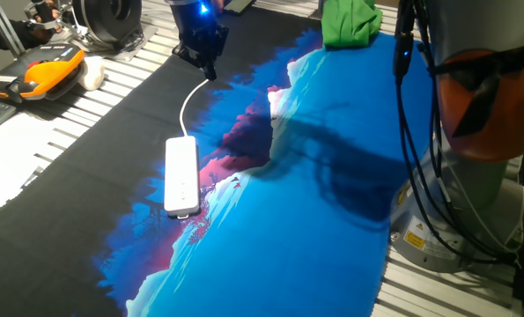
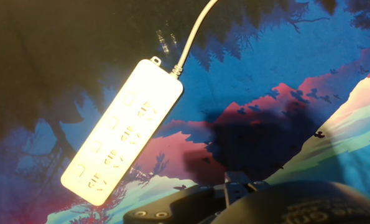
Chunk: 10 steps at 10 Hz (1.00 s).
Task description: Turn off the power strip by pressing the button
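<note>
The white power strip (image 1: 181, 176) lies flat on the printed cloth, left of the middle of the table. Its thin white cable (image 1: 191, 97) curves away towards the back. My gripper (image 1: 209, 70) hangs high above the cloth, close to the right of the strip and apart from it. In the hand view the strip (image 2: 122, 132) lies diagonally at the left, sockets up, with the cable (image 2: 194, 31) leaving its upper end. The black hand body (image 2: 247, 202) fills the bottom edge. No view shows the fingertips clearly. I cannot make out the button.
A blue and black landscape-print cloth (image 1: 314, 229) covers the table. An orange and black tool (image 1: 46, 72) lies at the back left, a green cloth (image 1: 350, 22) at the back. The arm's base (image 1: 482, 97) and hanging cables (image 1: 411, 132) stand at the right.
</note>
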Tool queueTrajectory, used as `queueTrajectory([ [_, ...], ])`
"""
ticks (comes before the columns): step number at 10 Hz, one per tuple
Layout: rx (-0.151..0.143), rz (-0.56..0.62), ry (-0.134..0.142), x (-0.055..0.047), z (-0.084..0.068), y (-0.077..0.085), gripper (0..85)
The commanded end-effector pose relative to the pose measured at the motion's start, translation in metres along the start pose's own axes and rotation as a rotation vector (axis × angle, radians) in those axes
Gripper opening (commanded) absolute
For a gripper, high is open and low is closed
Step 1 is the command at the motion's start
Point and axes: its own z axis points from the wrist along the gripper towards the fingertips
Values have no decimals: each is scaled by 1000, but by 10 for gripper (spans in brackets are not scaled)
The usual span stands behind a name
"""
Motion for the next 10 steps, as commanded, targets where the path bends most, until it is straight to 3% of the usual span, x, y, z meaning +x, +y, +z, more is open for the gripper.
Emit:
queueTrajectory([
  [1,0,0,0,0,0,0,0],
  [9,-4,-1,0,0,0,0,0],
  [10,-45,5,2,0,-1,-1,0],
])
